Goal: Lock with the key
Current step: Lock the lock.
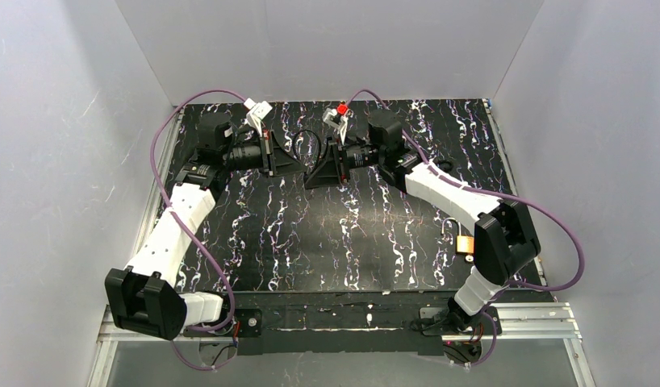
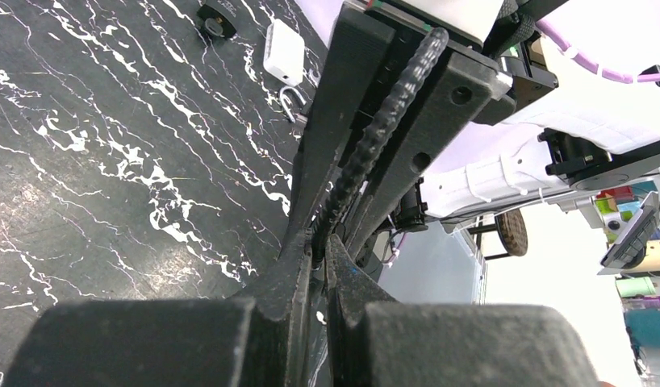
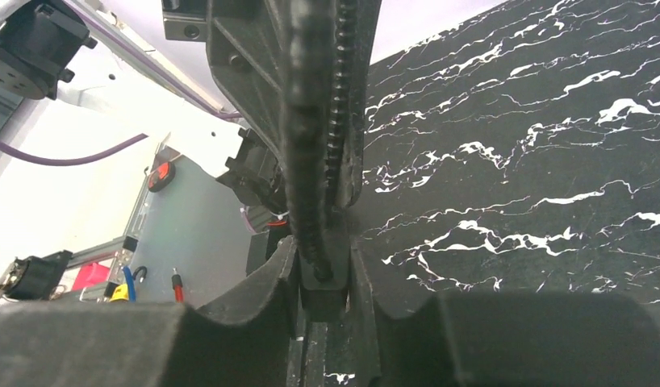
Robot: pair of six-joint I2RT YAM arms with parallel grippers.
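While on the table (image 1: 311, 242), one lock (image 1: 465, 243)

Brass padlock (image 1: 465, 243) on black marbled table (image 1: 311, 242)

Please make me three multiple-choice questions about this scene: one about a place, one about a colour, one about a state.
1. Where does the padlock lie?
A. On the near right of the table, beside the right arm
B. In the far left corner
C. Inside a pincer

2. What colour are the cables?
A. Green
B. Purple
C. Orange

3. How is the left pincer?
A. Wide open
B. Shut
C. Shut on the padlock

Answers:
1 A: the top view shows the padlock by that arm's elbow.
2 B: both cables look purple.
3 B: in the left wrist view the fingers meet.
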